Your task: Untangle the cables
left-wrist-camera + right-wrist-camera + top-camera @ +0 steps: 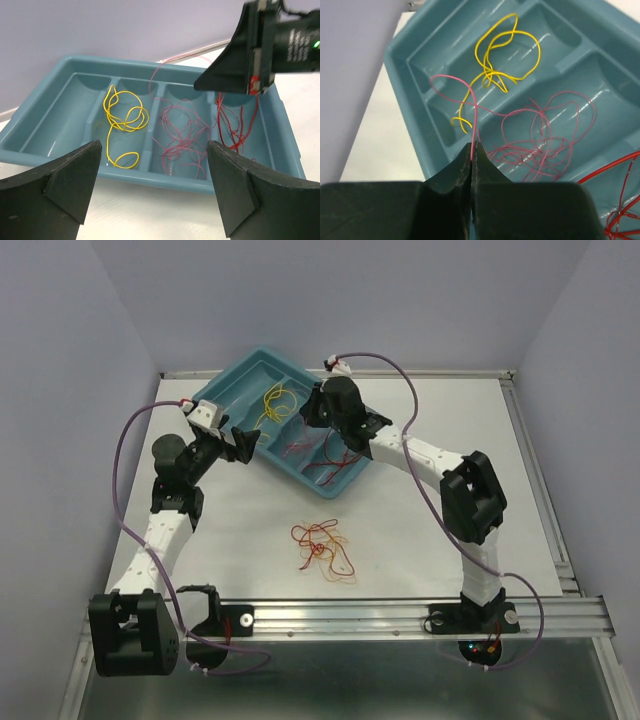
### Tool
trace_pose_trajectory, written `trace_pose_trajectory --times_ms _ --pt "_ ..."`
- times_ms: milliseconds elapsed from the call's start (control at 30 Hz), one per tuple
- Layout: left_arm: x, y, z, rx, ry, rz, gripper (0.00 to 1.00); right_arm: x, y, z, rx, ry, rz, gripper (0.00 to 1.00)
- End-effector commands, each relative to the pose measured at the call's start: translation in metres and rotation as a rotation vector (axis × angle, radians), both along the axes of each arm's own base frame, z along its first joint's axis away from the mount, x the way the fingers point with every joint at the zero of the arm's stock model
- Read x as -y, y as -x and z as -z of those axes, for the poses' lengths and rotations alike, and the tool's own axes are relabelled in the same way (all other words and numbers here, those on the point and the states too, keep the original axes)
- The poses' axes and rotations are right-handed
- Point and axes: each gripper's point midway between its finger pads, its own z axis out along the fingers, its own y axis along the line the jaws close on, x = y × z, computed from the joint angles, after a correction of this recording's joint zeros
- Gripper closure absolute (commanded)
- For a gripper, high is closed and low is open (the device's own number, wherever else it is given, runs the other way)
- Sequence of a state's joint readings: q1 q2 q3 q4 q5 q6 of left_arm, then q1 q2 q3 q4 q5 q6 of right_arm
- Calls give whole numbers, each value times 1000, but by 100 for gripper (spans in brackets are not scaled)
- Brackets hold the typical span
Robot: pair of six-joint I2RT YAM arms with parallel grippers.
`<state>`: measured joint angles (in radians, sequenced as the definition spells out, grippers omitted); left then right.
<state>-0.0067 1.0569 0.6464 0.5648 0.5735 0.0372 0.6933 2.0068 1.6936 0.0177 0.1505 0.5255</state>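
Right gripper (471,148) clenched on a pink wire (476,112) over the teal tray (400,55); left gripper (154,150) spread wide, empty. Red-orange tangle (322,548) lies on the table (450,540). Risk: the pinched strand's loop arcs toward the yellow wire (507,50), possibly touching it; releasing here could re-tangle the two colours
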Motion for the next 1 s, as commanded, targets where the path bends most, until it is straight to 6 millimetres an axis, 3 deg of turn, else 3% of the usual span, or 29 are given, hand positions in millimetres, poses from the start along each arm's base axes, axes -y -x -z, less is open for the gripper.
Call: trace_pose_trajectory --times_ms 0,33,200,333,433,533,600,633,767,867,900,967 --pt "1 2 -16 72 -6 5 3 -13 -5 15 27 -61 -21 99" --pt "1 3 -16 72 -6 7 3 -17 -6 36 -3 -45 -31 99" --pt "1 2 -16 71 -8 10 3 -22 -10 83 -79 -18 -31 99" --pt "2 0 -13 65 -10 14 3 -17 -14 104 -119 22 10 99" --pt "3 -1 -10 58 -16 23 3 -17 -13 109 -128 45 8 99" --pt "5 -8 -2 25 -18 36 2 -19 -10 104 -113 59 3 99" --pt "7 -17 10 -25 -20 52 1 -19 -10 92 -91 57 1 93" --pt "8 -21 15 -45 -22 56 1 -19 -10 88 -83 55 0 84" --pt "10 -35 27 -96 -29 74 1 -11 -11 53 -45 56 35 63" --pt "13 -50 29 -99 -55 60 1 -1 -13 44 -36 76 78 59" --pt "17 -56 42 -139 -58 69 1 1 -15 36 -22 71 91 52" --pt "22 -65 45 -167 -62 90 1 6 -13 39 -38 89 104 41"
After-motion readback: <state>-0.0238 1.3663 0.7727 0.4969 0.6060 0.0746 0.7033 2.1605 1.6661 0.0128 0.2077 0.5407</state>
